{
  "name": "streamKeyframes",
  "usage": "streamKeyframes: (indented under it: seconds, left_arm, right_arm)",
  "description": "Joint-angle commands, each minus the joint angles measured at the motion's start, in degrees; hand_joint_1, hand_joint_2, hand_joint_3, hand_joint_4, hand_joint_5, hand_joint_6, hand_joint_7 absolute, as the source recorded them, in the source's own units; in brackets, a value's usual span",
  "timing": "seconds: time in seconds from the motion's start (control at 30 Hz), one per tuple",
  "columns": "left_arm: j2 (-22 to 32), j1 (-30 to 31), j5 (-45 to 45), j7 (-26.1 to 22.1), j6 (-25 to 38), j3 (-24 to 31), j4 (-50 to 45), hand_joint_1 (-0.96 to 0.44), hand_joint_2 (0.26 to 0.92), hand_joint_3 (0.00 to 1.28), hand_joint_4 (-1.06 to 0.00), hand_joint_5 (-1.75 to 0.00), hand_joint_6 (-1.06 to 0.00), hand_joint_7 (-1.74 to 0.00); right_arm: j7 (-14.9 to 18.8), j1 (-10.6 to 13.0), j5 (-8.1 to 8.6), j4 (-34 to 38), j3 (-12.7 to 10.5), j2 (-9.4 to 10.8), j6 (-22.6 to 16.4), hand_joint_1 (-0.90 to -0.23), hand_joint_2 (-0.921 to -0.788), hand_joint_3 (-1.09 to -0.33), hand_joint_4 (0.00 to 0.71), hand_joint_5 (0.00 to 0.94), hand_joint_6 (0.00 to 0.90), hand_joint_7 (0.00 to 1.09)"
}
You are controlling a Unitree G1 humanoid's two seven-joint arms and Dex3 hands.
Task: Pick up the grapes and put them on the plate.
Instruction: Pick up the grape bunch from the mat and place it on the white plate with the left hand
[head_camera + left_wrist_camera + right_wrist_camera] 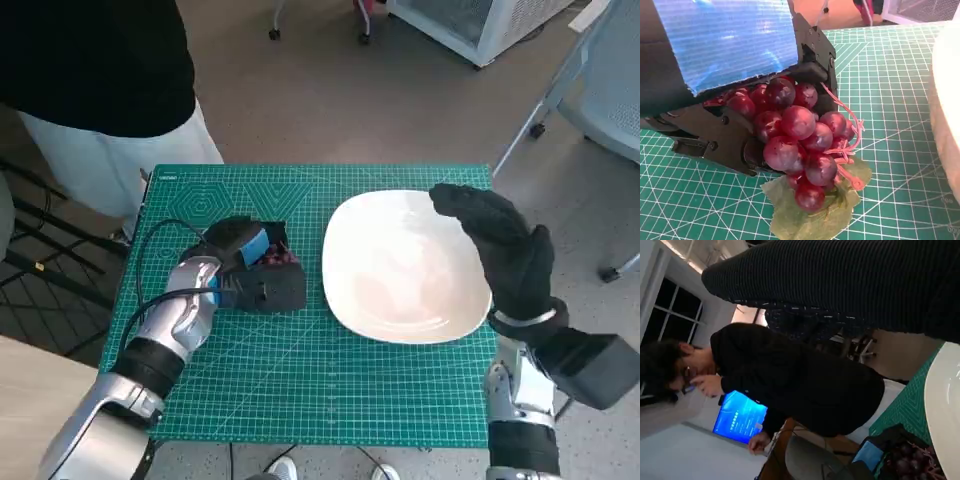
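Black fingers (715, 137) of our left hand (245, 270) curl round the dark red grapes (795, 135), and the bunch sits between them with its cloth leaf (810, 215) lying on the green cutting mat (300, 380) just beyond the fingertips. We judge the grasp made but the lift not yet begun. Beside the fingers, toward our right, lies the white plate (400, 265), bare. Our right hand (505, 250) hovers over its far rim, fingers spread, holding nothing. Next we must raise the bunch clear of the mat and carry it sideways over the plate's rim.
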Motion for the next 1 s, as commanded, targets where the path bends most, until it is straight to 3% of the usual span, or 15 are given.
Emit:
streamKeyframes:
  seconds: [0.03,0.5,1.0]
  left_arm:
    - [0.3,0.9,-0.2,-0.8,0.2,0.1,0.3,0.00,0.921,0.13,-0.60,-1.27,-0.56,-1.22]
    - [2.3,2.2,0.3,-1.9,2.0,1.5,-8.2,0.00,0.921,0.14,-0.59,-1.22,-0.54,-1.29]
    - [6.2,4.3,2.0,-6.2,8.0,4.7,-29.3,0.00,0.921,0.14,-0.63,-1.27,-0.53,-1.22]
  right_arm:
    - [-0.4,0.3,-0.65,0.8,0.1,0.0,0.1,-0.496,-0.921,-0.649,0.172,0.004,-0.001,0.34]
    - [-0.8,0.1,-0.63,0.6,0.3,0.0,0.4,-0.495,-0.921,-0.653,0.171,0.003,-0.001,0.34]
    - [-1.4,-0.4,-0.54,1.1,0.1,0.2,0.4,-0.515,-0.921,-0.652,0.172,0.002,-0.001,0.34]
